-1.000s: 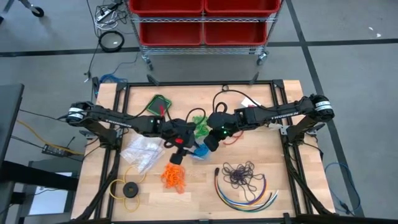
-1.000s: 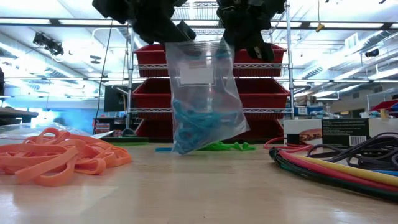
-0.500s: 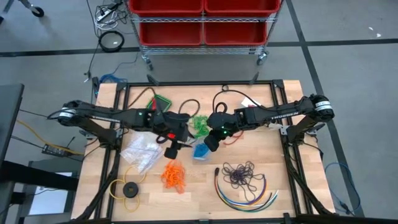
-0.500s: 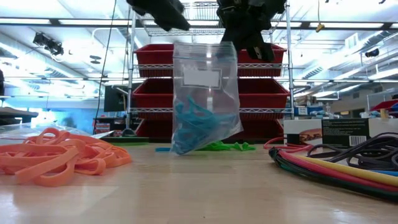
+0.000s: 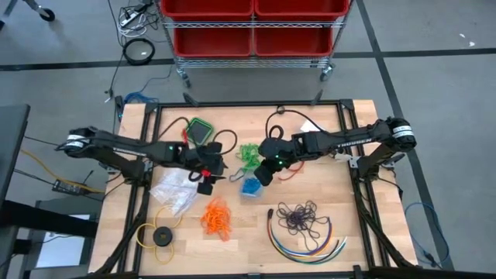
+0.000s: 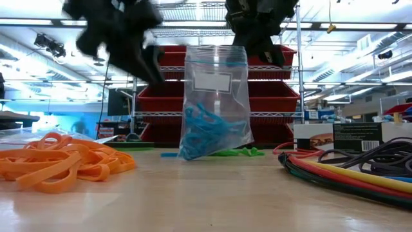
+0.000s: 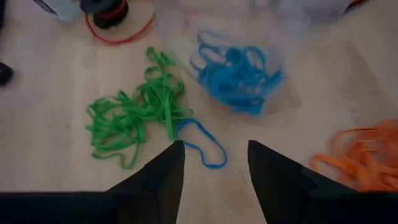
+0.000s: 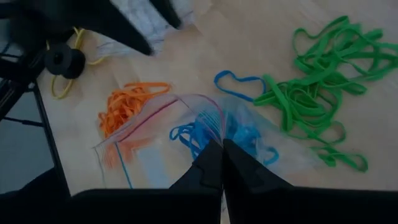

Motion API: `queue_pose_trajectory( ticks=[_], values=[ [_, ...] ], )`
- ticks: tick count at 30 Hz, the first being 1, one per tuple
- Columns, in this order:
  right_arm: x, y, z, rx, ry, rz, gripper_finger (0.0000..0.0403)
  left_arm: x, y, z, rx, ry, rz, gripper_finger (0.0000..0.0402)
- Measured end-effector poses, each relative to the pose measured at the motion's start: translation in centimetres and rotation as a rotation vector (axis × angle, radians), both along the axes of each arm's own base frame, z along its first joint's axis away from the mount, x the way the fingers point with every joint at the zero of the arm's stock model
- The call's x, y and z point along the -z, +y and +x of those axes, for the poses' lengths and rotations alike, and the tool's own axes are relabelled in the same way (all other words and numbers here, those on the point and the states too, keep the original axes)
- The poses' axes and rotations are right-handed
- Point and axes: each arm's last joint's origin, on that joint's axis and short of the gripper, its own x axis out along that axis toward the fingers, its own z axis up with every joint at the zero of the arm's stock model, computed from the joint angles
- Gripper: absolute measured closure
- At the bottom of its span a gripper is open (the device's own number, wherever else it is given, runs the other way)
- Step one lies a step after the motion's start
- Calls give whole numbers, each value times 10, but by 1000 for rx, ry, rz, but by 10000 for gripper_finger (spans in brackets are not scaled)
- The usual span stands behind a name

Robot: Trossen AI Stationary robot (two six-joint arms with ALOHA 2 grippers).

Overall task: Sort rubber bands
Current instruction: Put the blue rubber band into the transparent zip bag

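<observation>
Left gripper [image 5: 208, 180] had let go of the bag [image 6: 214, 103] and pulled back leftward, fingers [image 7: 163, 180] apart. Right gripper [image 5: 263, 172] kept its fingers clamped on the bag's top edge; the bag held blue rubber bands [image 6: 205, 132]. On the table [image 5: 356, 201]: one orange bunch [image 5: 217, 219], one green bunch [image 5: 249, 153], one loose blue band [image 7: 202, 144].

Table [image 5: 333, 198]: pale wood, smooth, faintly sheened. Bag [image 6: 215, 96]: clear glossy plastic, white paper-like label. Blue rubber bands [image 7: 239, 71], green rubber bands [image 7: 134, 118]: matt elastic. Fingers [image 7: 155, 183]: dark, apparently matt plastic.
</observation>
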Motion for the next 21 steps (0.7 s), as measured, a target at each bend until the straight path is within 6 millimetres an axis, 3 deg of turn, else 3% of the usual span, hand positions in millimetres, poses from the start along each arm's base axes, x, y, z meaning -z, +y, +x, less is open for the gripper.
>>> queue_pose_trajectory(
  ticks=[4,10,15,21],
  values=[
    [-1,-3,-7,9,43,0,403,47,5,-10,3,-65,-29,218],
    [-7,-10,-15,41,59,5,403,92,14,-19,-33,-156,-97,218],
    [-12,-12,-16,51,29,1,403,119,24,-7,-49,-112,-161,218],
    [-12,-10,-18,46,39,0,403,135,32,19,-83,-95,-224,218]
  ],
)
